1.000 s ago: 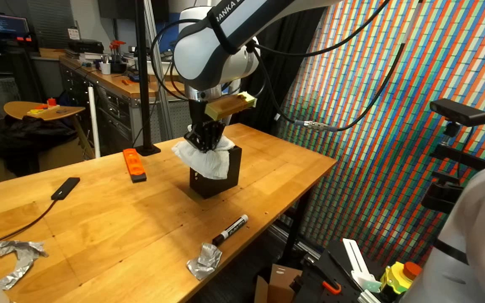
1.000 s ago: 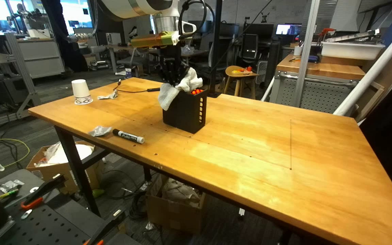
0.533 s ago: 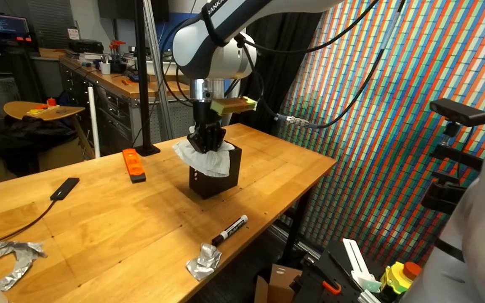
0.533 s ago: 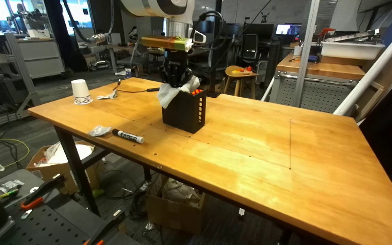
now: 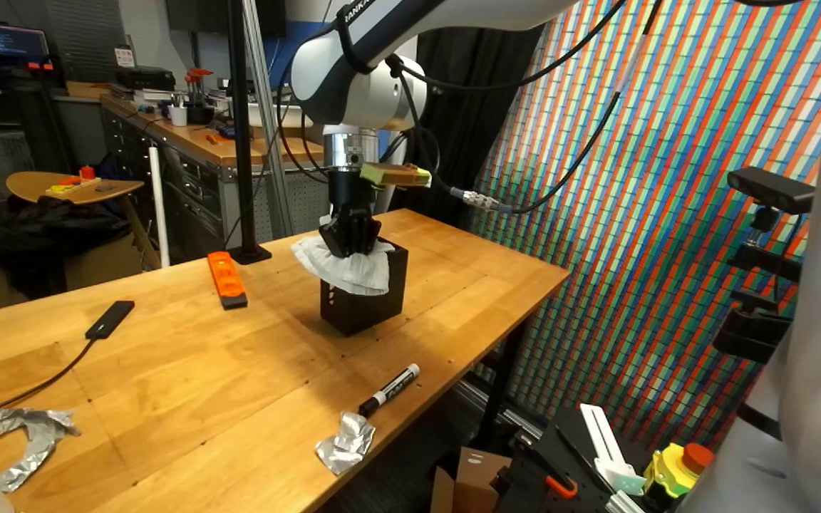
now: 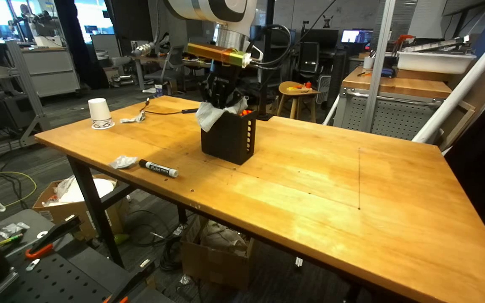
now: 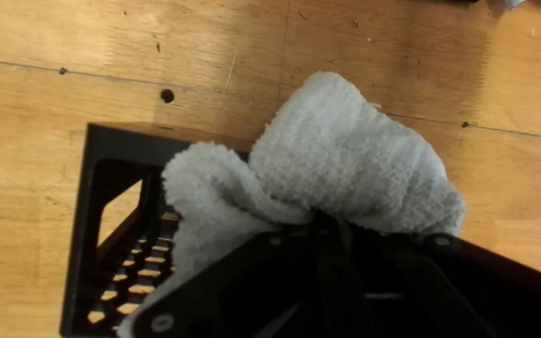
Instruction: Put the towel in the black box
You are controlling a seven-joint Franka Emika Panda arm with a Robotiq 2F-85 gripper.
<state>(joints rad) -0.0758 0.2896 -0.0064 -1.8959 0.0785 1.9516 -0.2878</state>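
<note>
I've got the towel (image 7: 345,159) pinched in the gripper (image 7: 332,226) at the top of the black box (image 6: 224,142), part draped outside. Pickup and carry look done; tucking in and release left.

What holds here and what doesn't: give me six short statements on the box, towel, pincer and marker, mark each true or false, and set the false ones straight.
1. The black box stands on the table. True.
2. The pincer is shut on the towel. True.
3. The black box has solid walls throughout. False: openings show in one side.
4. The towel is wholly inside the black box. False: part of it hangs outside, in both exterior views.
5. A marker and a crumpled silver scrap lie near the table's edge. True.
6. The marker's white end is nearer the scrap. False: its black end is.
</note>
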